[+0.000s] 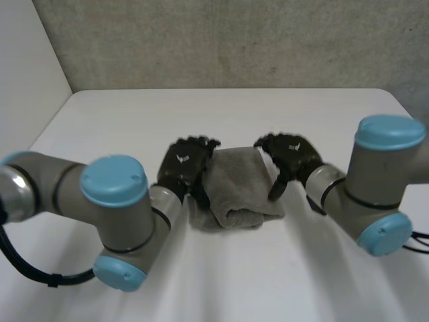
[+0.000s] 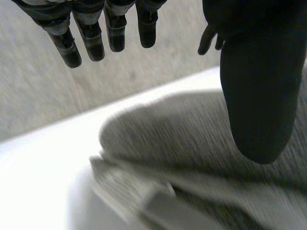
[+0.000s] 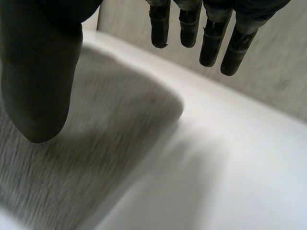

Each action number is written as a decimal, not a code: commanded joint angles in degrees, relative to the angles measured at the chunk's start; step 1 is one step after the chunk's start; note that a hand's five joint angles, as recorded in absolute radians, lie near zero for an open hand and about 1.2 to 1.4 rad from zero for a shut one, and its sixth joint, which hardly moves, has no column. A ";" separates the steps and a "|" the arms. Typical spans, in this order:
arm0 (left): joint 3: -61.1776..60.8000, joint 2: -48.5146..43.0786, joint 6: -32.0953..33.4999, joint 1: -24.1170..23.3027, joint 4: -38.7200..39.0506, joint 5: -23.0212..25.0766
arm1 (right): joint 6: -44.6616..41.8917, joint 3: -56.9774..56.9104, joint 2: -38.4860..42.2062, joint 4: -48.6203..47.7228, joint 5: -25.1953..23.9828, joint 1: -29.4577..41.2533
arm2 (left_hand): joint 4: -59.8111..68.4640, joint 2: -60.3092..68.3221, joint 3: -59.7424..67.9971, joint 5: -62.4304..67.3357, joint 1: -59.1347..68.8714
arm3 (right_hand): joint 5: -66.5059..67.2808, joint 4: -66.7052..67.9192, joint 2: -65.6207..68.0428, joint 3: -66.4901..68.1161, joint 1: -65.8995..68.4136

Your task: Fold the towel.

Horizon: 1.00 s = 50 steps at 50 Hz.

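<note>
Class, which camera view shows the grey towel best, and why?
The head view: the whole folded towel lies between the left hand and right hand. The left wrist view shows part of it with layered edges; the right wrist view, one rounded corner.

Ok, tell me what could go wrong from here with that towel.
1. The left hand and right hand flank the folded towel with fingers open. A grasp from here might catch just the top layer and pull the fold apart.
2. A lower layer sticks out from under the bundle on the left hand's side, so another fold would likely come out uneven.
3. Pushing inward from both sides could bunch the towel on the table.
</note>
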 commanded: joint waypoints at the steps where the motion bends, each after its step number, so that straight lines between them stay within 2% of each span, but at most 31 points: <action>1: -0.20 11.06 0.01 3.18 -2.54 0.09 | 0.29 -1.50 -12.74 3.37 1.13 -0.34 | 0.74 0.72 0.73 0.83 0.77 | -3.96 -5.06 -4.22 -4.17 -3.11; 5: 0.33 15.92 0.09 5.39 -5.81 0.00 | 0.20 -3.88 -16.72 6.45 4.65 -0.69 | 0.91 0.88 0.89 1.00 0.94 | -3.96 -5.06 -4.22 -4.17 -3.11; 9: 2.78 21.88 0.09 9.16 -11.85 -0.08 | 0.03 -8.26 -19.53 11.89 11.48 -0.87 | 1.24 1.22 1.23 1.33 1.27 | -3.96 -5.06 -4.22 -4.17 -3.11; 12: 4.54 24.35 -0.08 10.83 -15.90 -0.17 | -0.15 -9.67 -20.32 14.35 14.04 -0.96 | 1.24 1.22 1.23 1.33 1.27 | -3.96 -5.06 -4.22 -4.17 -3.11; 20: 5.60 28.13 -0.08 12.77 -21.01 -0.26 | -0.50 -9.24 -21.56 15.24 15.19 -1.05 | 1.58 1.56 1.57 1.67 1.61 | -3.96 -5.06 -4.22 -4.17 -3.11; 35: 5.69 29.55 0.09 12.69 -22.51 -1.05 | -0.50 -9.06 -21.56 15.24 14.93 -1.05 | 0.91 0.88 0.89 1.00 0.94 | -3.96 -5.06 -4.22 -4.17 -3.11; 40: 5.69 29.55 0.18 12.69 -22.33 -0.88 | -0.23 -8.01 -21.56 13.06 13.44 -0.61 | 0.07 0.04 0.05 0.16 0.10 | -3.96 -5.06 -4.22 -4.17 -3.11; 41: 5.69 29.55 0.18 12.69 -22.33 -0.87 | -0.76 -7.05 -21.30 10.26 10.74 -0.52 | 0.07 0.04 0.05 0.15 0.10 | -3.96 -5.06 -4.22 -4.17 -3.11; 42: 5.69 29.55 0.18 12.69 -22.24 -0.79 | -0.76 -7.04 -21.29 10.23 10.71 -0.52 | 0.07 0.04 0.05 0.15 0.10 | -3.96 -5.06 -4.22 -4.17 -3.11; 43: 5.69 29.55 0.18 12.69 -22.24 -0.79 | -1.11 -6.61 -20.51 8.84 7.84 -0.69 | 0.07 0.04 0.05 0.15 0.10 | -3.96 -5.06 -4.22 -4.17 -3.11; 44: 5.69 29.63 0.18 12.69 -22.16 -0.70 | -1.11 -6.60 -20.50 8.83 7.81 -0.69 | -0.10 -0.12 -0.11 -0.01 -0.07 | -3.96 -5.06 -4.22 -4.17 -3.11; 45: 5.69 29.63 0.27 12.69 -22.16 -0.70 | -1.64 -6.43 -19.11 8.57 4.50 -0.43 | -0.10 -0.13 -0.12 -0.01 -0.07 | -3.96 -5.06 -4.22 -4.17 -3.11; 46: 5.69 29.63 0.27 12.69 -22.16 -0.70 | -2.16 -6.51 -16.92 9.17 1.08 -0.17 | -0.10 -0.13 -0.12 -0.01 -0.07 | -3.96 -5.06 -4.22 -4.17 -3.11; 47: 5.69 29.81 0.27 12.69 -22.16 -0.70 | -2.17 -6.52 -16.90 9.18 1.04 -0.17 | -0.10 -0.13 -0.12 -0.01 -0.07 | -3.96 -5.06 -4.22 -4.17 -3.11; 49: 5.69 30.07 0.27 12.69 -21.98 -0.70 | -3.04 -7.56 -11.83 11.80 -4.99 0.01 | -0.10 -0.13 -0.12 -0.01 -0.07 | -3.96 -5.06 -4.22 -4.17 -3.11; 50: 5.69 30.33 0.27 12.77 -21.98 -0.70 | -3.05 -7.57 -11.80 11.82 -5.02 0.01 | -0.10 -0.13 -0.12 -0.01 -0.07 | -3.96 -5.06 -4.22 -4.17 -3.11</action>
